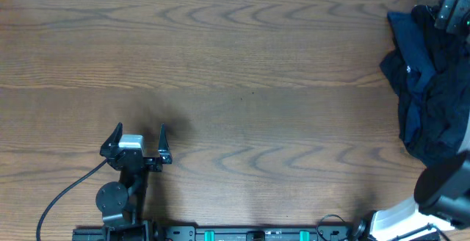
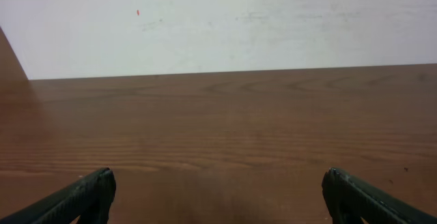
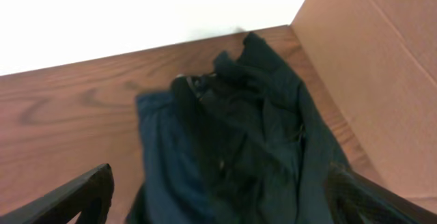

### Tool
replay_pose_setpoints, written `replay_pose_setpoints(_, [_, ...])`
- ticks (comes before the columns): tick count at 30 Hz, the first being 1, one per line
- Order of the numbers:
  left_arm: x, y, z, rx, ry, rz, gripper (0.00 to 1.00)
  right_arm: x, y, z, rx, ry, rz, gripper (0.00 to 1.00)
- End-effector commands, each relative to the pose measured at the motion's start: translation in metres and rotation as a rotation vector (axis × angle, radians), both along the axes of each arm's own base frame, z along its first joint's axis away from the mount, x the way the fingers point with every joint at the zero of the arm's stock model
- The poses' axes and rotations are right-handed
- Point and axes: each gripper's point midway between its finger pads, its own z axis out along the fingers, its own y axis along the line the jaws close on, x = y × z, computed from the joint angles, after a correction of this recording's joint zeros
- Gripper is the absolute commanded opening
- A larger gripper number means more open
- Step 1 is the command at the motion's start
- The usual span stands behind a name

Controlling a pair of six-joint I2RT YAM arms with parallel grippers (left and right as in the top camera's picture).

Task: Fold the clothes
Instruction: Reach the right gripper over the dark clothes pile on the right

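right claw (image 3: 218,195) wide open, empty, tilted down over clothes (image 3: 239,135); left claw (image 1: 139,132) open, empty

Sits folded at 7 o'clock with left gripper (image 1: 139,134) wide apart, fingers (image 1: 114,138) pointing to 12 o'clock, and stretches right arm (image 1: 443,188) from 4 o'clock up to 2 o'clock, right gripper (image 3: 218,197) likewise spread wide, tilted downward.

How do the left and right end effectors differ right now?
The left end effector faces only table wood; the right end effector faces the crumpled clothes. The left sits front-left; the right is by the table's right edge. Both are open and hold nothing.
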Motion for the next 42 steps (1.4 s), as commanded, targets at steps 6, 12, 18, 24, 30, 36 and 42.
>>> replay_pose_setpoints(6, [-0.001, -0.003, -0.015, -0.018, 0.044, -0.020, 0.98, 0.027, -0.047, -0.029, -0.141, 0.026, -0.019, 0.87])
replay_pose_setpoints(12, [-0.001, -0.003, -0.015, -0.019, 0.044, -0.020, 0.98, 0.052, -0.059, -0.065, -0.171, 0.030, -0.004, 0.74])
replay_pose_setpoints(18, [-0.001, -0.003, -0.015, -0.018, 0.044, -0.020, 0.98, 0.066, -0.066, -0.126, -0.125, 0.071, -0.012, 0.74])
replay_pose_setpoints(24, [-0.001, -0.003, -0.015, -0.018, 0.044, -0.020, 0.98, 0.074, -0.072, -0.182, -0.094, 0.113, -0.020, 0.74])
replay_pose_setpoints(30, [-0.001, -0.004, -0.015, -0.019, 0.044, -0.020, 0.98, 0.073, -0.078, -0.203, -0.026, 0.088, -0.081, 0.47])
replay_pose_setpoints(36, [-0.001, -0.003, -0.015, -0.018, 0.044, -0.020, 0.98, 0.081, -0.083, -0.174, -0.030, -0.006, -0.102, 0.63])
replay_pose_setpoints(42, [-0.001, -0.003, -0.015, -0.018, 0.044, -0.020, 0.98, 0.086, -0.082, -0.134, -0.048, -0.083, -0.083, 0.69])
